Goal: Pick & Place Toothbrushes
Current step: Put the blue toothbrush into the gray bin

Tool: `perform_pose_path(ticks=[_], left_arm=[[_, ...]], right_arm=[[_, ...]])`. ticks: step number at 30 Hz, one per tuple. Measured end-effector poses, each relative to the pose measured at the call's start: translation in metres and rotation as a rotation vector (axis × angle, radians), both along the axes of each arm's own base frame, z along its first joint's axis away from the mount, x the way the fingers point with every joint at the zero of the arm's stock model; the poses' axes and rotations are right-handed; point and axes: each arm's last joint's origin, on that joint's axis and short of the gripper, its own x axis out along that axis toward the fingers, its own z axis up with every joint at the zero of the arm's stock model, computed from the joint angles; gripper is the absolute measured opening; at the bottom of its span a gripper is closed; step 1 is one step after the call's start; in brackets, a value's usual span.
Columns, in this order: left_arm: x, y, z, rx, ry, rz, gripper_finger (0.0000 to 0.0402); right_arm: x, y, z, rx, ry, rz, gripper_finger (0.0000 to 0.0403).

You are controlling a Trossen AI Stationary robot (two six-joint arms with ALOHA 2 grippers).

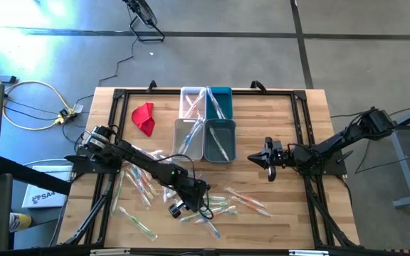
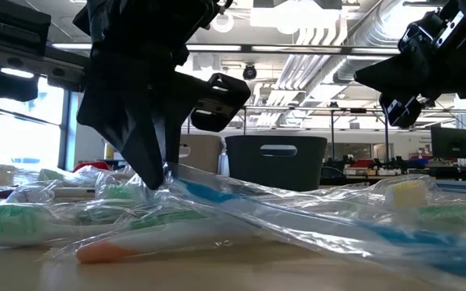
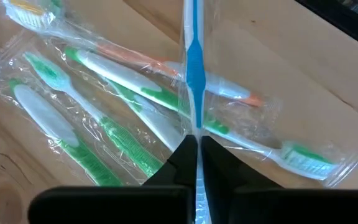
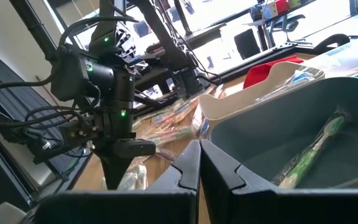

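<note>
Several wrapped toothbrushes (image 1: 223,206) lie scattered on the wooden table near its front edge. My left gripper (image 3: 197,142) stands over them, slanting down, shut on a blue-handled toothbrush (image 3: 194,68) in a clear wrapper; in the low view that gripper (image 2: 162,179) meets the pile from above. Green-and-white toothbrushes (image 3: 104,106) and an orange one (image 3: 135,59) lie beneath the blue one. My right gripper (image 1: 265,161) hangs shut and empty above the table's right half, next to the bins. My left gripper pinches the blue toothbrush, wrapper and all, between its two fingers at the narrow part of the handle (image 3: 195,121). The fingers come from above, slanting down, in line with the brush. The brush (image 2: 217,194) still lies across the other toothbrushes.
Four small bins stand at the table's middle and far side: a white one (image 1: 191,102), a teal one (image 1: 220,99), and two grey ones (image 1: 188,139) (image 1: 219,142), some holding toothbrushes. A red cloth (image 1: 144,117) lies at the far left. A black frame (image 1: 116,107) edges the table.
</note>
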Motion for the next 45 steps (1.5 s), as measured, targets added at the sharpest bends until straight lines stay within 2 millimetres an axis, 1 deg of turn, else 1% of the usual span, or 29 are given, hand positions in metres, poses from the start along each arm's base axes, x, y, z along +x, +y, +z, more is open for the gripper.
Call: perform_pose_path(ticks=[6, 9, 12, 16, 19, 25, 31, 35, 37, 39, 41, 45], left_arm=[[0.000, 0.000, 0.000, 0.009, -0.004, 0.006, 0.0003], [0.004, 0.000, 0.008, 0.032, -0.009, 0.020, 0.0002], [0.011, -0.002, 0.024, 0.047, -0.013, 0.023, 0.0002], [0.016, -0.004, 0.050, 0.066, 0.032, 0.033, 0.0001], [0.020, -0.005, 0.068, 0.071, 0.045, 0.074, 0.0001], [0.031, -0.006, 0.101, 0.065, -0.021, 0.213, 0.0000], [0.038, -0.003, 0.123, 0.100, -0.107, 0.405, 0.0000], [0.040, -0.001, 0.128, 0.133, -0.146, 0.486, 0.0001], [0.039, 0.001, 0.128, 0.160, -0.152, 0.524, 0.0001], [0.039, 0.008, 0.126, 0.194, -0.127, 0.567, 0.0001], [0.037, 0.019, 0.122, 0.216, -0.067, 0.626, 0.0001], [0.035, 0.049, 0.115, 0.250, 0.055, 0.746, 0.0001]], right_arm=[[0.000, 0.000, 0.000, 0.017, 0.000, 0.000, 0.0002], [0.000, 0.000, 0.000, 0.015, 0.000, 0.000, 0.0002], [0.000, 0.000, 0.000, 0.012, 0.002, 0.001, 0.0002], [0.000, 0.000, -0.002, 0.006, 0.019, 0.003, 0.0002], [0.000, 0.000, -0.004, 0.000, 0.039, 0.003, 0.0002], [0.000, 0.000, -0.008, -0.012, 0.076, 0.009, 0.0002], [0.000, 0.001, -0.008, -0.013, 0.084, 0.035, 0.0002], [0.000, 0.002, -0.008, -0.011, 0.085, 0.070, 0.0002], [0.000, 0.002, -0.009, -0.012, 0.091, 0.082, 0.0002], [0.000, 0.002, -0.009, -0.013, 0.093, 0.084, 0.0002], [0.000, 0.002, -0.009, -0.013, 0.094, 0.083, 0.0002], [0.000, 0.002, -0.009, -0.014, 0.094, 0.083, 0.0003]])
